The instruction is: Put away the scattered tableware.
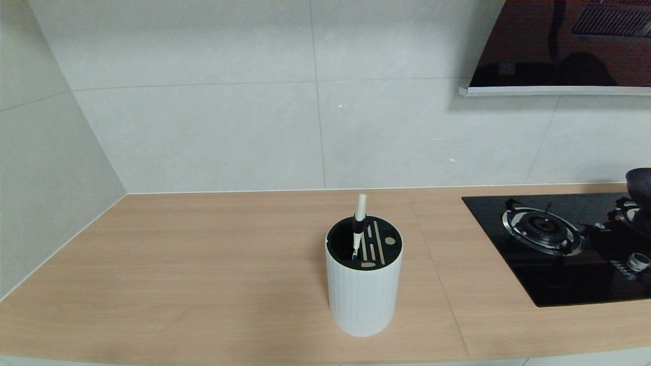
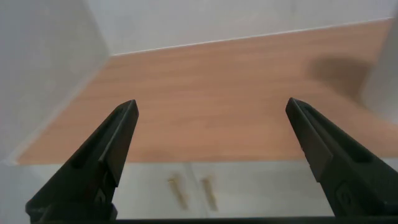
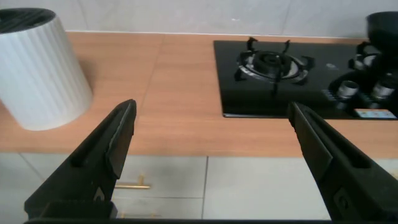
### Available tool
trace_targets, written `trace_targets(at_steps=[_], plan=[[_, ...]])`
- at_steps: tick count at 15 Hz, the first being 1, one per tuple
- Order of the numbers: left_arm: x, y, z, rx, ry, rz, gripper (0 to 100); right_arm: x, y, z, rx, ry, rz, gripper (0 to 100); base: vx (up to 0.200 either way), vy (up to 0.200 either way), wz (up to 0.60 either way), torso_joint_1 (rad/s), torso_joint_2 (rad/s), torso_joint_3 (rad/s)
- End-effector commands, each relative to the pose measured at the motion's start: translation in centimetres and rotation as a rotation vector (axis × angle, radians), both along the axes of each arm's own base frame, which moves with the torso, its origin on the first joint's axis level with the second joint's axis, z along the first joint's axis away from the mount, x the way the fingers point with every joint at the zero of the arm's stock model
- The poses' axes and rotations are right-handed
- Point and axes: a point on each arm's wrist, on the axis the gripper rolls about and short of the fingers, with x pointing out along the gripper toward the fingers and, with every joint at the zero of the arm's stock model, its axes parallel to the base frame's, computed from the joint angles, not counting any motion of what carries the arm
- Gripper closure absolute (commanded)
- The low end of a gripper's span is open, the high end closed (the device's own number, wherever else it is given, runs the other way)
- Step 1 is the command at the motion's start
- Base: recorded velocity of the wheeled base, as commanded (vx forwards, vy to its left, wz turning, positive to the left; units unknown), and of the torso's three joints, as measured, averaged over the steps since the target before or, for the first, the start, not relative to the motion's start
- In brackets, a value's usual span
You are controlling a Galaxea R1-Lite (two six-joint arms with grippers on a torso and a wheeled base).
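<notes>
On counter point(image 1: 203, 264): utensil point(image 1: 360, 206) stands in holder point(image 1: 363, 295). Left claw point(image 2: 211, 107), right claw point(image 3: 212, 107) spread, empty. I'd watch right claw's swing: could clip holder, topple it, spill utensil.

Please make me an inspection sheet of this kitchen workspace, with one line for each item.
Surface: light wooden countertop, seams visible.
Job's things: white ribbed holder stands upright on the countertop; one white-handled utensil sticks up out of its black top.
Clutter: nothing seen.
Hands: left hand open, holding nothing; right hand open, holding nothing.
Cables: nothing seen.
Surroundings: tiled wall behind; black gas stove right of the holder, dark pot on it; range hood above.
</notes>
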Motion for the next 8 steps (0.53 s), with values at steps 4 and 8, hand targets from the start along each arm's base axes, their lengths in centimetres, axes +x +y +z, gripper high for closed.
trace_targets(at_steps=[4, 8], plan=[[0.05, -0.1, -0.48, -0.101, 0.041, -0.047, 0, 0.04, 0.03, -0.09, 0.014, 0.004, 0.014, 0, 0.0, 0.0, 0.0, 0.0, 0.0, 0.0], [0.05, -0.1, -0.48, -0.101, 0.041, -0.047, 0, 0.04, 0.05, -0.09, 0.014, 0.004, 0.023, 0, 0.0, 0.0, 0.0, 0.0, 0.0, 0.0]])
